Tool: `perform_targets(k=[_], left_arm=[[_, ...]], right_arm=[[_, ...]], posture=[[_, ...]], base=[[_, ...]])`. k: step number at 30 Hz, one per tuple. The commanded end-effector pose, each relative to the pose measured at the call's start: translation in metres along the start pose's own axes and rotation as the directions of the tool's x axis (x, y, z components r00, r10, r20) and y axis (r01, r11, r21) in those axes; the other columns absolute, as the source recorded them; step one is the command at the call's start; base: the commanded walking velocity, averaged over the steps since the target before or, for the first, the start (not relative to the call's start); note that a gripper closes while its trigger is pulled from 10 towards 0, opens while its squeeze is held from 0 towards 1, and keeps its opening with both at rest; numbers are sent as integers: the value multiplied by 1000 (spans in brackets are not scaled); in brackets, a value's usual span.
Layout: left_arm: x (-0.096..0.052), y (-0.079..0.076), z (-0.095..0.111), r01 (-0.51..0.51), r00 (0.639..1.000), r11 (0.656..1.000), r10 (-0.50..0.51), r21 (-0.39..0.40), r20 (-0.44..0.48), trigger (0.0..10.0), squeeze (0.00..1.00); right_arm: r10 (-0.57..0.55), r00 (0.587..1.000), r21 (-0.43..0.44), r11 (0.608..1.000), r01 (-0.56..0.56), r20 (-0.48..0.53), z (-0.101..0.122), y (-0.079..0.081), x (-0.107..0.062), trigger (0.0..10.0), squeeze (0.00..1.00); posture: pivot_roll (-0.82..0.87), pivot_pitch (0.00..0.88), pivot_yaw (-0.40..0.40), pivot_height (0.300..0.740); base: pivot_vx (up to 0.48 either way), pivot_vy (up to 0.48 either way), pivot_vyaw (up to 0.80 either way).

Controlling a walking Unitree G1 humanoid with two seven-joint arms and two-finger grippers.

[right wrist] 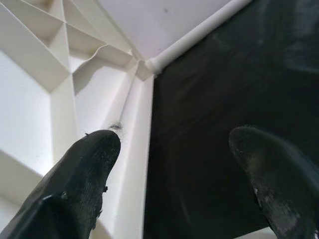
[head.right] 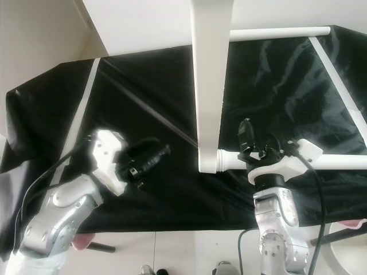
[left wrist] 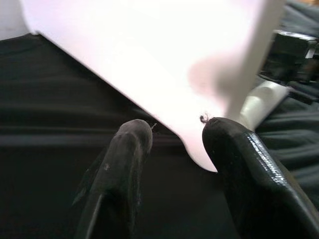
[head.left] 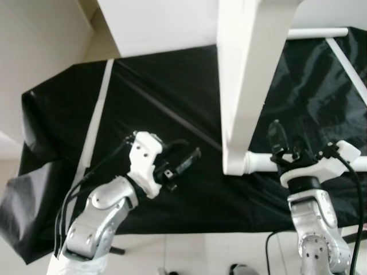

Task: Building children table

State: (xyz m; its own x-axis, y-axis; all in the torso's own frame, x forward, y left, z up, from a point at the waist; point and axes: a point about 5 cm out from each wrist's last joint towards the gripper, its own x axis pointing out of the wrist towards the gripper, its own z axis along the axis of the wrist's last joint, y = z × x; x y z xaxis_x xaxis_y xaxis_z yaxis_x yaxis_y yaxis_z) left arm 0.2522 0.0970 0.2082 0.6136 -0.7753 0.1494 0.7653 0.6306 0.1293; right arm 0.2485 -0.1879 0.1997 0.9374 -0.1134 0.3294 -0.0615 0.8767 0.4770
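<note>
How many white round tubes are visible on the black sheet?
2: one tube running past the right gripper, one along the far edge. Others may be hidden.

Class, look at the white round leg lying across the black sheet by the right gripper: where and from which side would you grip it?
Probably grip the white round leg on its bare shaft just beyond its joint with the white tabletop panel. Come from above with the right gripper, fingers straddling it: it lies flat on the black sheet, so its sides seem reachable.
</note>
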Motion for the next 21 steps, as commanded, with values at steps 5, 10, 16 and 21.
perform_targets(k=[5, 10, 16, 21], left_arm=[[4, 17, -2, -79, 997, 997, 79, 24, -24, 10000, 0], [2, 23, -4, -165, 986, 986, 166, 33, -12, 10000, 0], [3, 21, -2, -161, 987, 985, 161, 68, 3, 10000, 0], [-2, 16, -4, -172, 985, 983, 173, 67, -6, 10000, 0]], right_arm=[[-74, 997, -169, 983, 74, 4, -6, -3, -1, 10000, 0], [-47, 998, -323, 946, 32, -39, -19, 3, -8, 10000, 0], [4, 998, -452, 891, -33, -64, -30, 14, -6, 10000, 0], [48, 995, -485, 870, -85, -89, -35, 20, -8, 10000, 0]], posture=[[-169, 220, 113, 740], [-162, 223, 95, 740], [-137, 197, 69, 740], [-115, 187, 52, 740]], base=[[0, 0, 0], [0, 0, 0], [0, 0, 0], [0, 0, 0]])
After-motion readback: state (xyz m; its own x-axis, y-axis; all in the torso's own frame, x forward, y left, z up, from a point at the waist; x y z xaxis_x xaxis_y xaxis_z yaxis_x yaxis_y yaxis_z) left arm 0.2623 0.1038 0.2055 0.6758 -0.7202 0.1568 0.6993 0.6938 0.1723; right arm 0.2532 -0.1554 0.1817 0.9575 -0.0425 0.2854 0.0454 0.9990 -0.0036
